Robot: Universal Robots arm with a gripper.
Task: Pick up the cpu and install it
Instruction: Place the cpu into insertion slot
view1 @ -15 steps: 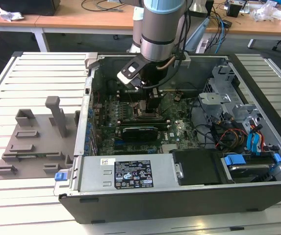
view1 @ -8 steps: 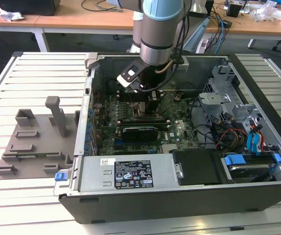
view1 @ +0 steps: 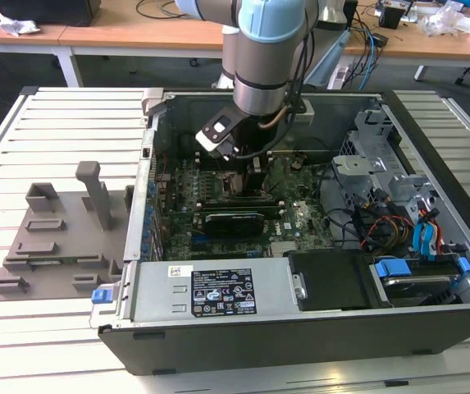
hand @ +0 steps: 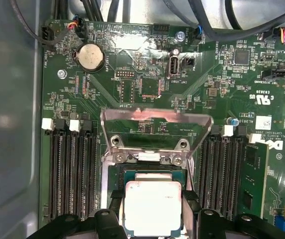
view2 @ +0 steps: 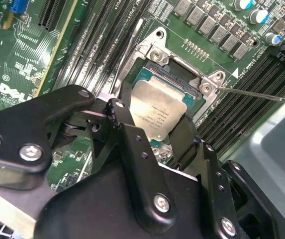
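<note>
The cpu (view2: 157, 110) is a flat silver square, held level just over the open motherboard socket (view2: 179, 74) inside the computer case (view1: 300, 328). My gripper (view2: 154, 119) is shut on the cpu, with one black finger (view2: 124, 107) against one edge and the other finger against the opposite edge. In the first wrist view the cpu (hand: 152, 206) covers most of the socket (hand: 147, 172), and the gripper (hand: 152, 201) flanks it. The socket's metal load plate (hand: 157, 124) stands flipped open. In the exterior view the gripper (view1: 243, 176) is low over the green motherboard (view1: 292, 213).
Black memory slots (hand: 72, 174) run along both sides of the socket, and a thin lever rod (view2: 261, 94) sticks out beside it. A grey fixture tray (view1: 62, 238) sits at the exterior view's left. The power supply (view1: 214, 291), cables (view1: 382, 230) and drive cage (view1: 382, 172) crowd the case.
</note>
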